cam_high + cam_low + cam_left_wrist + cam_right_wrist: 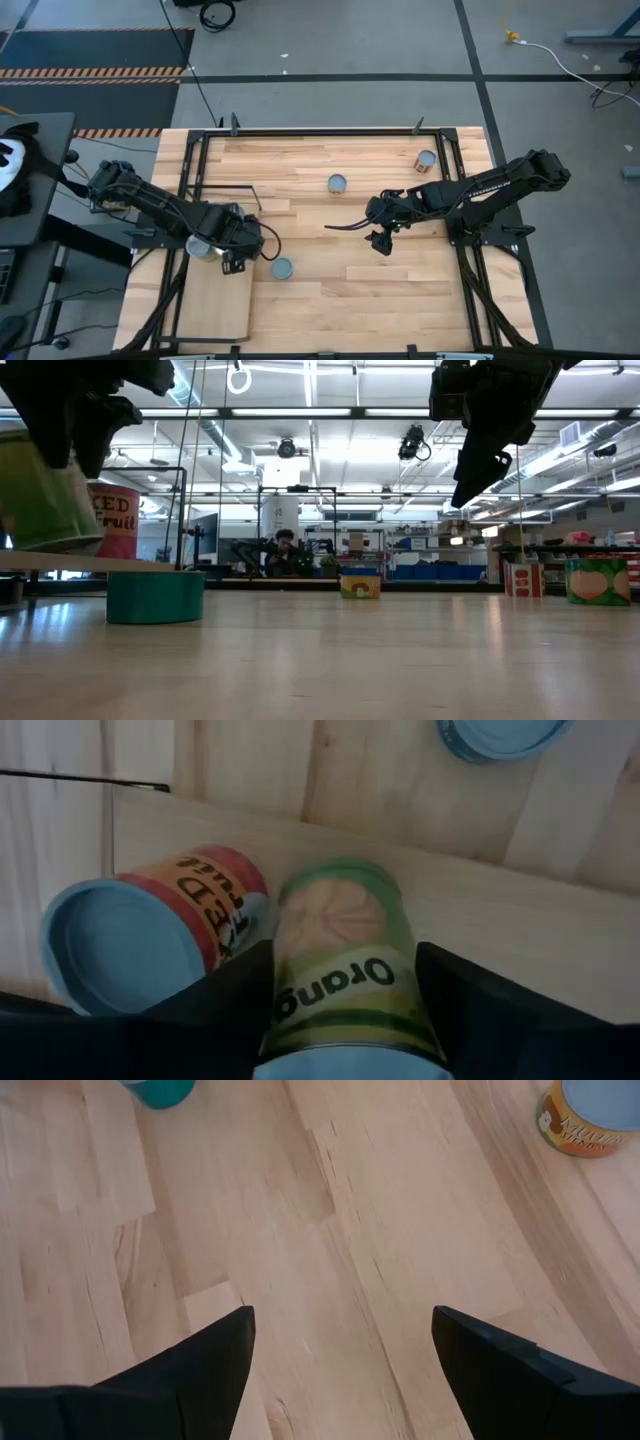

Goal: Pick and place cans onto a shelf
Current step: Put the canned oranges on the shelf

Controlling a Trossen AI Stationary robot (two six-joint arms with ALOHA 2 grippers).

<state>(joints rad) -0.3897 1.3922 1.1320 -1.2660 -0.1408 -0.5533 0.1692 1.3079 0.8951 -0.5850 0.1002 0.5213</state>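
Observation:
My left gripper (226, 250) is shut on a green-labelled can (345, 950) over the far end of the shelf (215, 305), a pale board at the table's near left. A red-labelled can (150, 925) stands on the shelf close beside it. In the low view the green can (40, 490) sits just above the shelf board (120, 563); I cannot tell whether it touches it. A teal can (283, 268) stands on the table next to the shelf. My right gripper (381, 240) is open and empty above the middle of the table. My left gripper pinches the green can's two opposite sides (400, 990) between its two fingers, near the can's top. The fingers (470, 1010) come from above, pointing down. The can stays nearly upright, lid up, its base low over the shelf beside the red can.
Two more cans stand on the far half of the table, one (337, 183) in the middle and a red-and-white one (427, 160) toward the far right. A black metal frame (190, 180) runs round the tabletop. The shelf's near part shows bare board.

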